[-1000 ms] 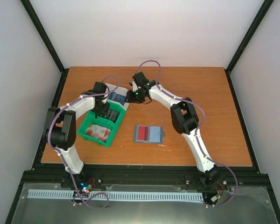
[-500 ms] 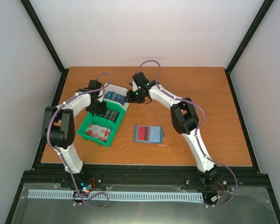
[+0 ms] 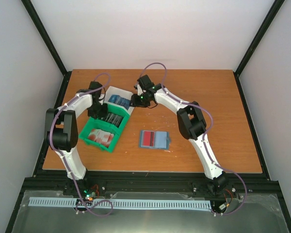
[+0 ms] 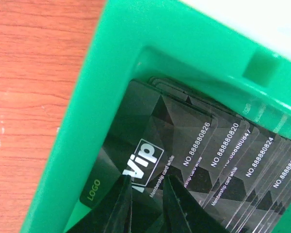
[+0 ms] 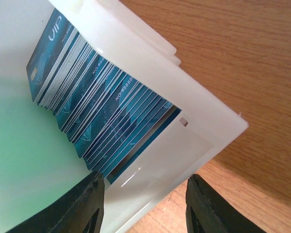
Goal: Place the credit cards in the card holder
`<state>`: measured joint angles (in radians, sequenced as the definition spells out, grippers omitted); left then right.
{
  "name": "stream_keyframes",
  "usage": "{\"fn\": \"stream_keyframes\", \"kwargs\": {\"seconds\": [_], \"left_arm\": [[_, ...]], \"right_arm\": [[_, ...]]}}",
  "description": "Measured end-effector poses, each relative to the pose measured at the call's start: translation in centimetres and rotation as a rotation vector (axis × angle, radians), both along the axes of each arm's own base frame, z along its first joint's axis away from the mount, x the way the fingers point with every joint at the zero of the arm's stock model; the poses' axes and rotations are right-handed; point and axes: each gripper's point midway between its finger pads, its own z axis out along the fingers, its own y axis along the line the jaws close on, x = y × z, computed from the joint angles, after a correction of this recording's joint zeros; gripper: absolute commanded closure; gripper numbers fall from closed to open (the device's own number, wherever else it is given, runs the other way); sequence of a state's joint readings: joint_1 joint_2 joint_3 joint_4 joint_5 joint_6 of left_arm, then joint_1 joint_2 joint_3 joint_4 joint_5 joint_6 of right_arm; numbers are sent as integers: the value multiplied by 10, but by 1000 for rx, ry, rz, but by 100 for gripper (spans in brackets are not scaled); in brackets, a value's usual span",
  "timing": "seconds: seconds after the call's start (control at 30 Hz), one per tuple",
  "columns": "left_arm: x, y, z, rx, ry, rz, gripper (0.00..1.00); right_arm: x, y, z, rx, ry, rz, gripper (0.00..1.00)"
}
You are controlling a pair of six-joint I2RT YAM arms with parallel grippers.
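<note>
The open card holder (image 3: 160,140) lay flat on the table (image 3: 223,121), near the middle and toward the near edge. A red card (image 3: 147,139) lay on its left half, and its right half showed grey-blue.

Left of it, and a little farther back, sat the green bin (image 4: 77,126), set at a slant and split into two compartments. The near compartment held red cards (image 3: 101,137). The far one held a fanned row of dark cards (image 4: 150,116) printed "VIP", each with a number.

The left pincer (image 4: 148,196) pointed down into that far compartment, at its left end. Its fingers (image 4: 122,204) were parted by a narrow gap over the face of the front dark card. Nothing showed clamped between them.

Just beyond the green bin, and touching it, stood the white bin (image 5: 194,107), filled with a leaning row of blue cards (image 5: 102,107).

The right pincer (image 5: 144,206) was at this bin's right side. Its fingers (image 5: 87,206) stood well apart astride the wall, one over the inside and one over the table outside. I could not tell whether they pressed on the wall.
</note>
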<state>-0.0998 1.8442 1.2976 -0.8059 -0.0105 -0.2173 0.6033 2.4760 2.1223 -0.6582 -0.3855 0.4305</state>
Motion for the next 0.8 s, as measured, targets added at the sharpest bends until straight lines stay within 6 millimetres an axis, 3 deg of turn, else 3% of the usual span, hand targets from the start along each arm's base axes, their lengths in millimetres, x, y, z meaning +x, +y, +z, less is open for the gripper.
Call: {"fn": "stream_keyframes", "kwargs": {"seconds": [0.17, 0.37, 0.8], "left_arm": [[2, 6, 3, -4, -1, 52, 78], [4, 0, 6, -35, -17, 30, 62], [10, -7, 2, 11, -97, -108, 55]], "right_arm": [[0, 2, 0, -3, -6, 0, 55], [0, 2, 0, -3, -6, 0, 55], [0, 2, 1, -3, -7, 0, 54]]}}
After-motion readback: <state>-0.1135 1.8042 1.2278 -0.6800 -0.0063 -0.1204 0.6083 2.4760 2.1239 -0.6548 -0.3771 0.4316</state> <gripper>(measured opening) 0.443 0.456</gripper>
